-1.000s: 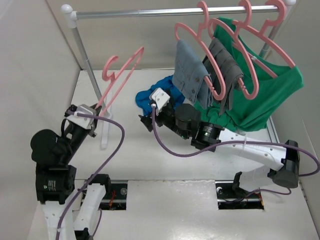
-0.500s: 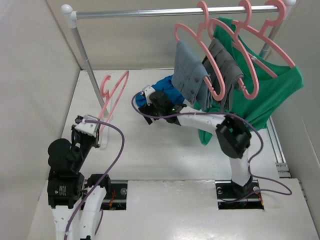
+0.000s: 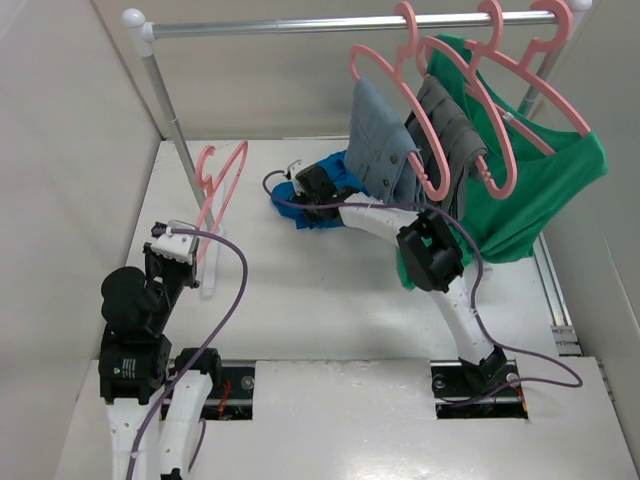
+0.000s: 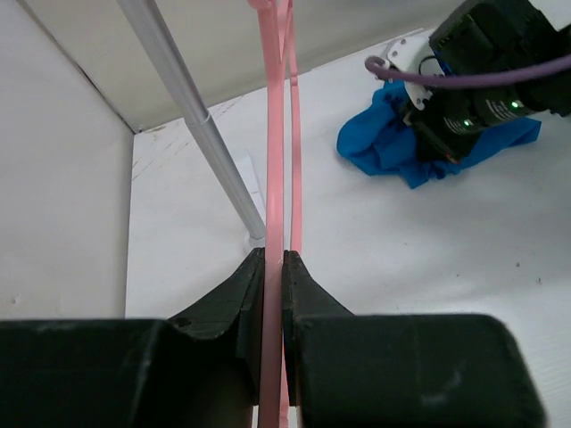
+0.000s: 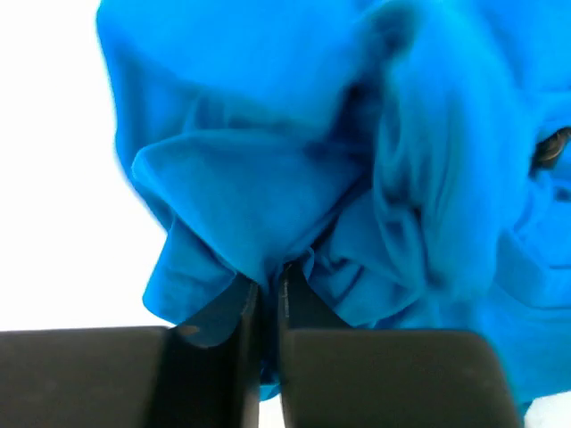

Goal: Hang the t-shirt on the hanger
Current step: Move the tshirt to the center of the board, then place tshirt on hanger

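The bright blue t-shirt point(image 3: 335, 172) lies crumpled on the white table at the back, partly under the hanging denim; it fills the right wrist view point(image 5: 357, 160). My right gripper point(image 3: 300, 200) reaches into it and is shut on a fold of its fabric point(image 5: 268, 281). The bare pink hanger point(image 3: 218, 185) stands upright at the left beside the rack's pole, hook on top. My left gripper point(image 3: 190, 255) is shut on its thin bar point(image 4: 274, 267); the t-shirt point(image 4: 393, 147) and the right gripper point(image 4: 437, 143) show further off in that view.
A silver rack point(image 3: 300, 24) spans the back, its left pole point(image 3: 175, 120) close to the held hanger. Pink hangers on it carry a grey-blue denim garment point(image 3: 380, 145), a grey garment point(image 3: 450, 145) and a green shirt point(image 3: 530, 185). White walls close in left and behind.
My right arm stretched back into the blue t-shirt and its jaws closed on the fabric. My left arm drew the hanger lower and leftwards, nearer the pole.
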`<state>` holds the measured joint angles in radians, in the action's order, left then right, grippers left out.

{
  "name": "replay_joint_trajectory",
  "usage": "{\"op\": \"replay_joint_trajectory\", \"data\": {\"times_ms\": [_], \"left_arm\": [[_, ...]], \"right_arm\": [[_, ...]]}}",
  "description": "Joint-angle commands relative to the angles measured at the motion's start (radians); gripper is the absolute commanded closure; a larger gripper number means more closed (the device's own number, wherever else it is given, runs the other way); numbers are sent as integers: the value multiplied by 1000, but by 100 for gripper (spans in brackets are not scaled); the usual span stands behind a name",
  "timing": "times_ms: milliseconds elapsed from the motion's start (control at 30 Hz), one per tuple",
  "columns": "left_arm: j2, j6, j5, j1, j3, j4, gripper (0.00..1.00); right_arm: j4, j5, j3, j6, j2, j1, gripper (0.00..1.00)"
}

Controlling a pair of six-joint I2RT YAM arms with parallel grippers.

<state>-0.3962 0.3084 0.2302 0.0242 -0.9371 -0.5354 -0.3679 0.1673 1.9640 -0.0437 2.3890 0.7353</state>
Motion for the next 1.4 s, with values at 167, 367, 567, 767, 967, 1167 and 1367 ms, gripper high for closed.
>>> {"op": "replay_joint_trajectory", "data": {"times_ms": [167,367,567,767,967,1167,1367], "left_arm": [[-24,4,-17,-1,0,112,100],[-43,14,-17,-1,-18,123,100],[-43,34,-17,-1,-28,123,100],[-43,34,-26,-1,-37,132,100],[-43,34,-63,-1,-46,132,100],[-43,58,-81,-1,-66,101,100],[-43,69,-49,-1,-66,77,100]], "right_arm": [[181,-333,-367,-257,-272,271,100],[181,-486,-387,-207,-350,421,38],[181,-390,-493,-193,-509,421,10],[181,-307,-496,-203,-544,406,12],[181,-316,-297,-94,-311,280,20],[181,-316,-130,-65,-156,260,23],[159,-258,-155,-18,-109,239,56]]}}
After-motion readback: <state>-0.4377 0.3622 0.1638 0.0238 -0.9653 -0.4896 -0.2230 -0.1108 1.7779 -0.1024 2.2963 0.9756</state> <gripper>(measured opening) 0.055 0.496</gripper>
